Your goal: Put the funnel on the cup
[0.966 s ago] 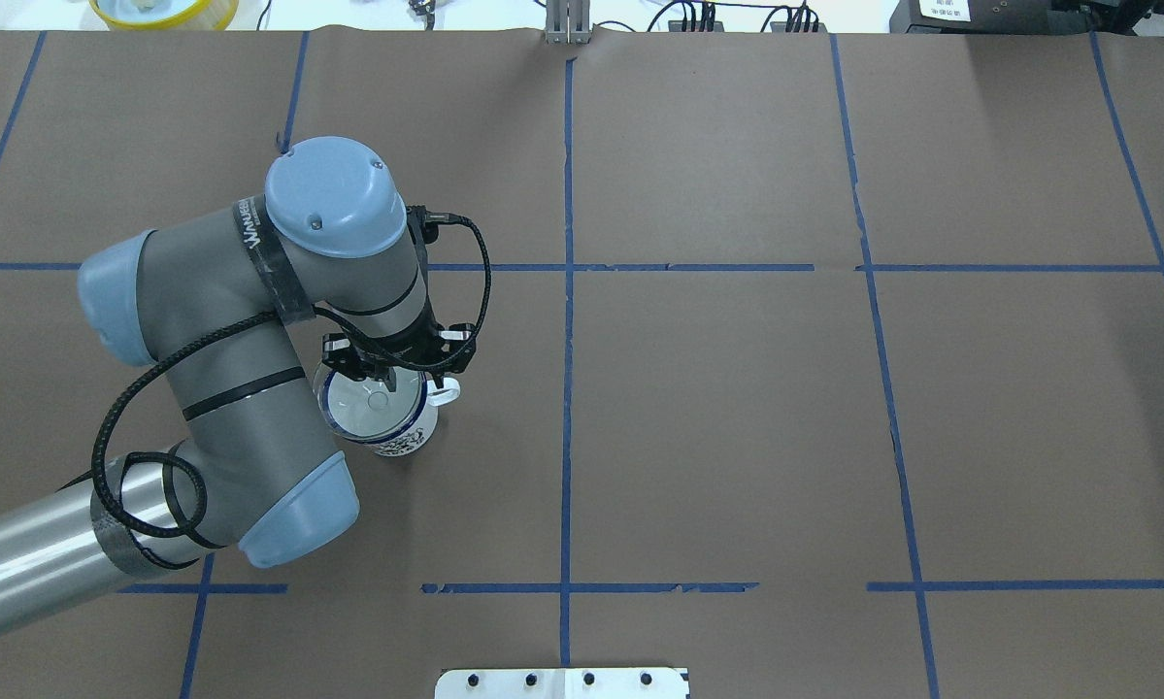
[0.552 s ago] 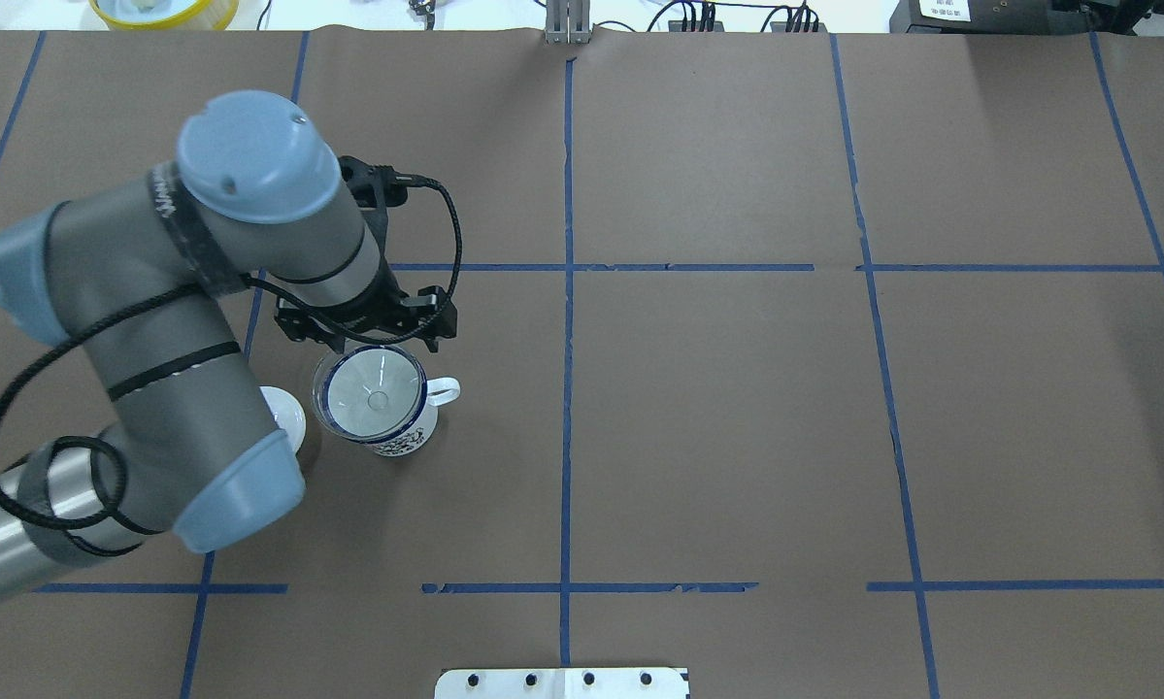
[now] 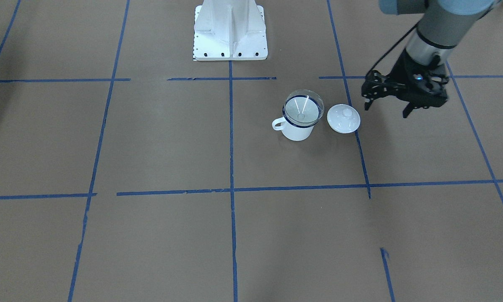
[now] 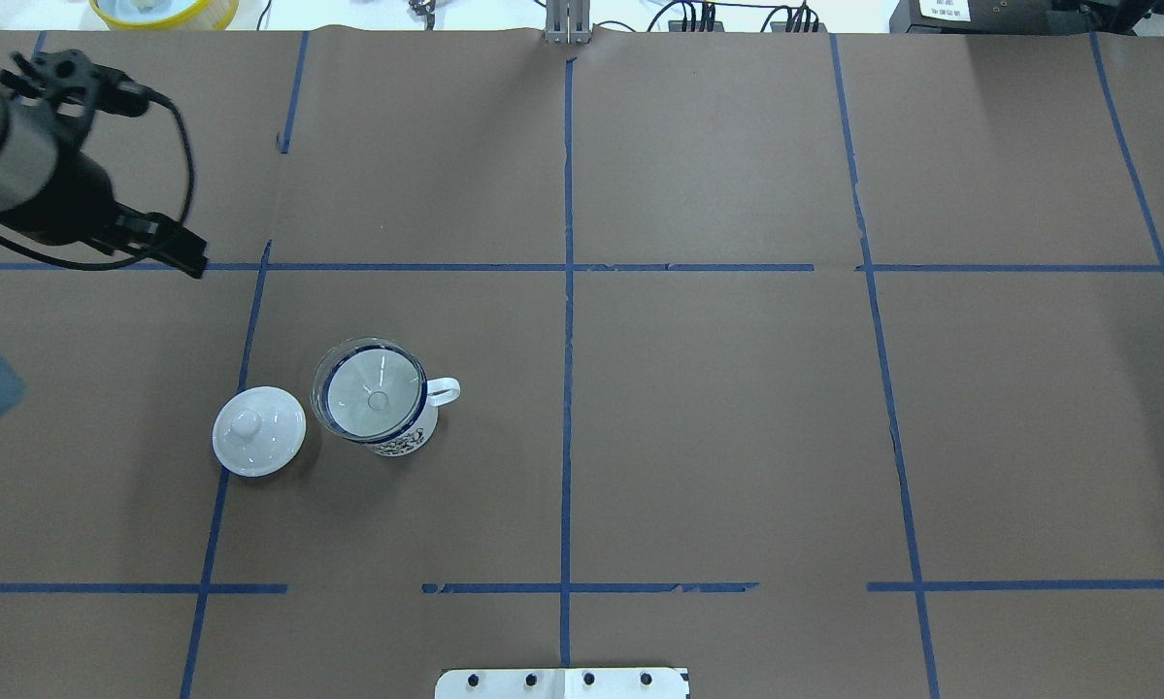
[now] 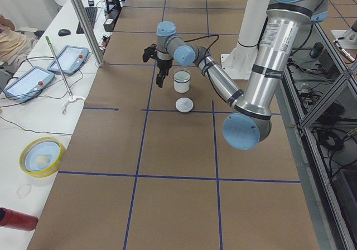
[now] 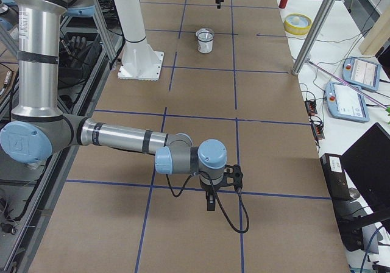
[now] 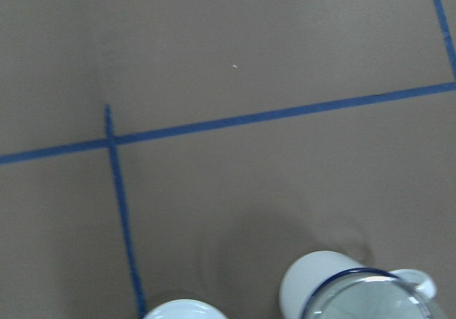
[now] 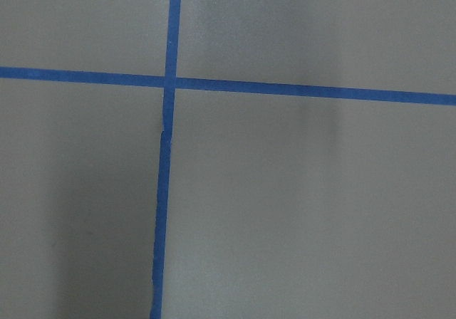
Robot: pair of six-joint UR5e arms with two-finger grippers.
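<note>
The clear funnel [image 4: 373,398] sits upright in the mouth of the white cup [image 4: 399,435], which has a blue rim and its handle pointing right. Both also show in the front view, the funnel [image 3: 302,110] inside the cup [image 3: 296,131]. My left gripper [image 3: 385,110] is open and empty, in the air well away from the cup, beyond the lid. One of its fingers [image 4: 185,256] shows in the overhead view. The cup's rim [image 7: 353,285] lies at the bottom of the left wrist view. My right gripper [image 6: 210,201] hangs over bare table far from the cup; I cannot tell whether it is open or shut.
A round white knobbed lid [image 4: 258,432] lies on the table just left of the cup. The robot's white base plate [image 4: 562,682] is at the near edge. A yellow bowl [image 4: 164,10] stands beyond the table's far left edge. Blue tape lines cross the brown surface.
My left arm has drawn back from over the cup, up and to the left, with its gripper empty. The lid it covered now shows. The funnel stays in the cup.
</note>
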